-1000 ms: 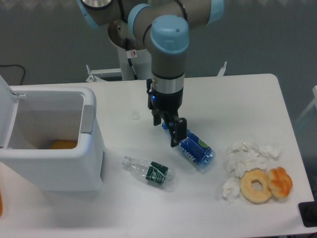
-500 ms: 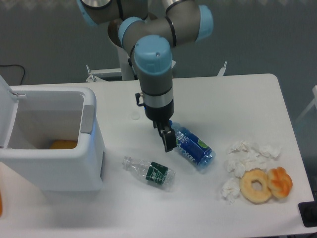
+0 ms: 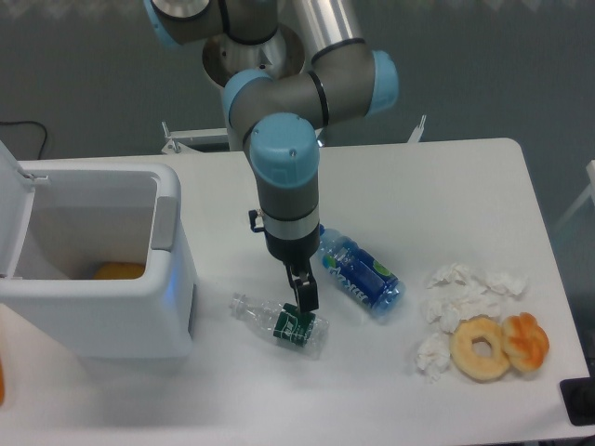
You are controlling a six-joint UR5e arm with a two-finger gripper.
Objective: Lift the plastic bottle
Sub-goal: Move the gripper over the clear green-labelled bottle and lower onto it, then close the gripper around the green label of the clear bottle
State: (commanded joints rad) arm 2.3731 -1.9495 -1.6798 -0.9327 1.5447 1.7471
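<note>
The plastic bottle (image 3: 282, 323) lies on its side on the white table, clear with a dark green label band, neck pointing left. My gripper (image 3: 302, 295) points down right above the bottle's label end, fingertips still well above it. The fingers look close together; I cannot tell if they are open or shut. They hold nothing that I can see.
A fatter blue-labelled bottle (image 3: 360, 273) lies just right of the gripper. A white bin (image 3: 93, 265) with an orange object inside stands at the left. Crumpled tissues (image 3: 462, 295) and two doughnuts (image 3: 499, 346) lie at the right.
The arm has moved left and forward, from over the blue bottle's neck down towards the green-labelled bottle. Neither bottle has moved.
</note>
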